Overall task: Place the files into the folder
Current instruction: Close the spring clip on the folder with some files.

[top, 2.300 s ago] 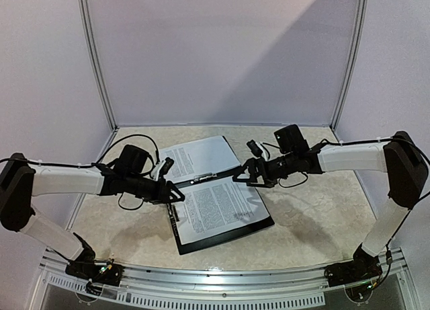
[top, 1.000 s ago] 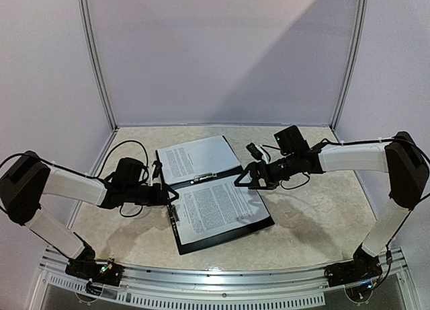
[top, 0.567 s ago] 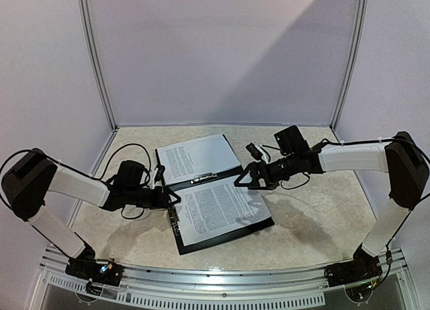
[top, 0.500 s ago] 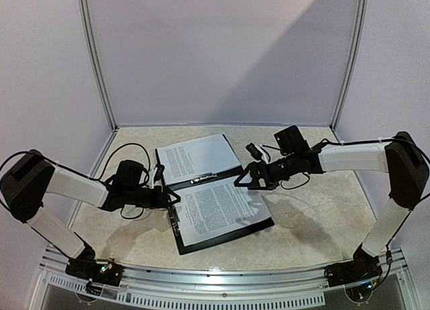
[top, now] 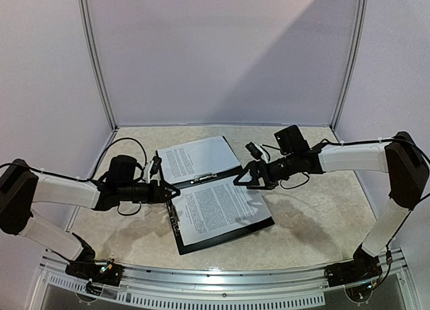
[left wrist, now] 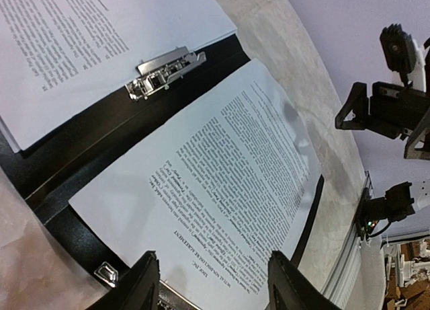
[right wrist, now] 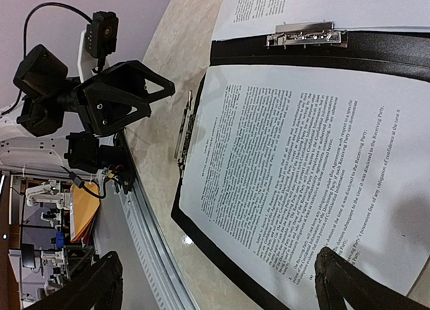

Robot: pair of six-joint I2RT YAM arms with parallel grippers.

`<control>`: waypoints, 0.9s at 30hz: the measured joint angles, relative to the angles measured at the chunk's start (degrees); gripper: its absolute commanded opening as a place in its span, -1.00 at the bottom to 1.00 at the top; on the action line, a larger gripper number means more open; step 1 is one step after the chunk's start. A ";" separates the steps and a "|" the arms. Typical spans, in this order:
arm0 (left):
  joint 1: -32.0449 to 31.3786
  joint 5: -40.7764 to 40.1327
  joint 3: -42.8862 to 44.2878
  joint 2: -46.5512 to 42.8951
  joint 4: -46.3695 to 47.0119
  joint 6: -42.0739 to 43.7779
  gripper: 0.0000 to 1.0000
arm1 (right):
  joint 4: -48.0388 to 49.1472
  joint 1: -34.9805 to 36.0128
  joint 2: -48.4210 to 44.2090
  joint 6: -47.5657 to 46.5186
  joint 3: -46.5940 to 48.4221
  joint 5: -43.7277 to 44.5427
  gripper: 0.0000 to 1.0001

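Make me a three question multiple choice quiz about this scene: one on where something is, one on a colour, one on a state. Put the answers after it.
1. Where does the printed sheet nearest the arm bases lie?
A) on the near half of the folder
B) under the folder
C) on the floor

2. What colour is the folder?
A) red
B) black
C) green

3. How is the right gripper?
A) shut on the sheet
B) shut on a pen
C) open, holding nothing

Answers:
1 A: the sheet lies flat on the near panel, just below the metal clip.
2 B: a black border shows around the paper.
3 C: its fingers stand wide apart with nothing between them.
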 measured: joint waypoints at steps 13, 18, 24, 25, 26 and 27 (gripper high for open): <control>-2.27 -1.46 -3.21 -6.14 -1.95 -1.97 0.33 | -2.69 0.00 0.00 -2.23 -0.15 2.54 0.98; -1.22 -7.21 -3.02 -5.22 -2.45 -1.07 0.35 | -3.17 0.00 0.00 -2.84 -0.13 2.56 0.98; -0.85 -7.78 -3.02 2.64 1.11 -0.76 0.30 | -4.81 0.00 0.04 -3.96 0.17 2.56 0.98; -0.85 -7.54 -3.02 2.99 1.51 -0.70 0.30 | -4.94 0.00 0.07 -4.04 0.17 2.58 0.98; -0.85 -7.23 -3.02 3.39 2.29 -0.59 0.29 | -4.98 0.00 0.09 -4.11 0.17 2.56 0.98; -0.85 -6.82 -3.02 3.87 2.84 -0.50 0.29 | -5.01 0.00 0.13 -4.13 0.17 2.58 0.98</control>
